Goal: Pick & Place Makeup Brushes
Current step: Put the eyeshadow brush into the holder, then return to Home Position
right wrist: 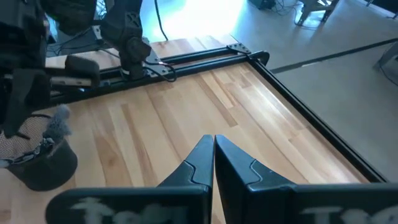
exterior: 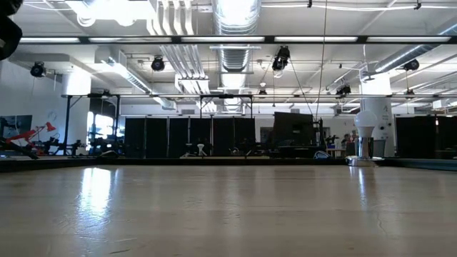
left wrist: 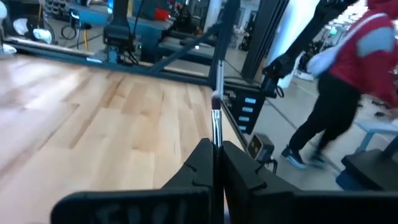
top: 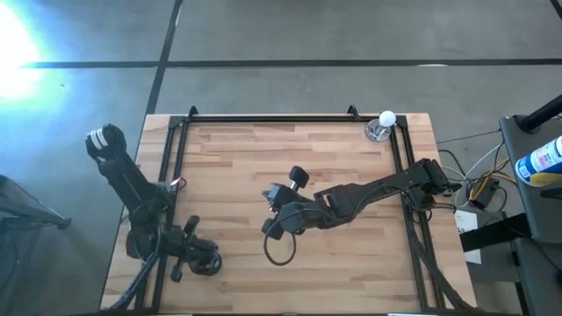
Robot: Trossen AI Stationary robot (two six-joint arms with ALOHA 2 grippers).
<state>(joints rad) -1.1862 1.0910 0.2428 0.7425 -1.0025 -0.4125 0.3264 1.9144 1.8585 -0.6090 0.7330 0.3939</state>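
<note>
Left wrist view: left hand [left wrist: 216, 163] pinches, seemingly, a makeup brush [left wrist: 216, 118].

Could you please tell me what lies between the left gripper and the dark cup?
Nothing: the left gripper overlaps the dark cup in the high view.

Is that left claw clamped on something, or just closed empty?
Clamped. In its wrist view the left gripper is shut on a thin makeup brush, which sticks out straight from between the two dark fingers.
</note>
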